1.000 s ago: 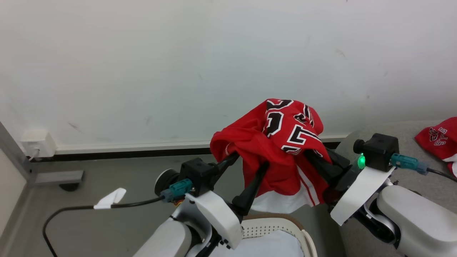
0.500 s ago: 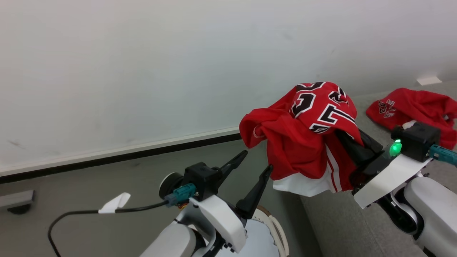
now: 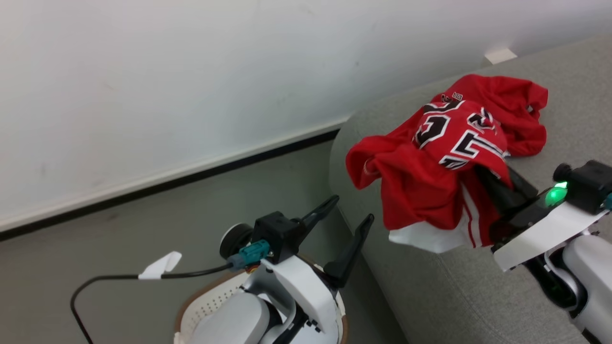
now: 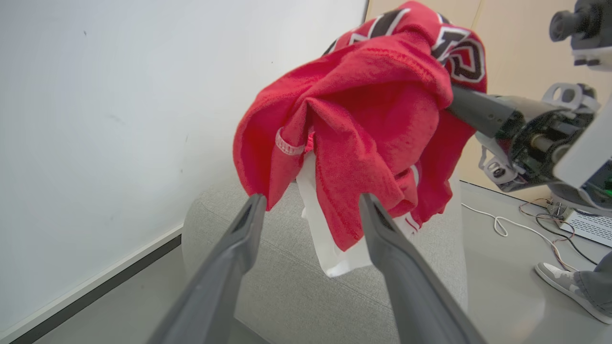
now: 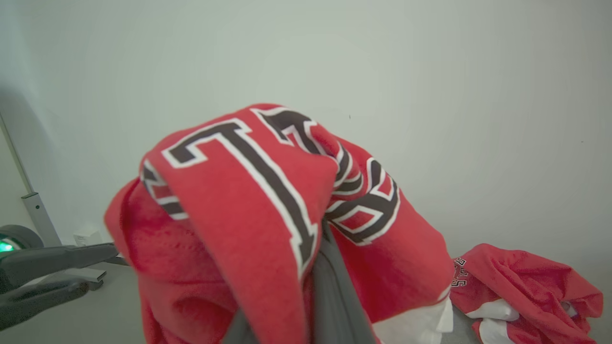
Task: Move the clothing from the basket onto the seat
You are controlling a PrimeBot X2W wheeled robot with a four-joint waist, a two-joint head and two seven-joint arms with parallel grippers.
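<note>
change: robot's swung round, so the jersey (image 3: 430,181) now hangs over the end of the seat (image 3: 454,286), clear of the basket (image 3: 210,301) | right gripper (image 3: 502,191): clamped on the jersey, tips buried in cloth | left gripper (image 3: 351,210): spread wide, empty, no longer under it | imo just lowering and release left, next to the other red jersey (image 3: 521,110)

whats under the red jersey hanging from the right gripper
Below the red block-lettered jersey is the light grey fabric sofa. The right gripper's dark fingers run up inside it; their tips are covered by cloth.
</note>
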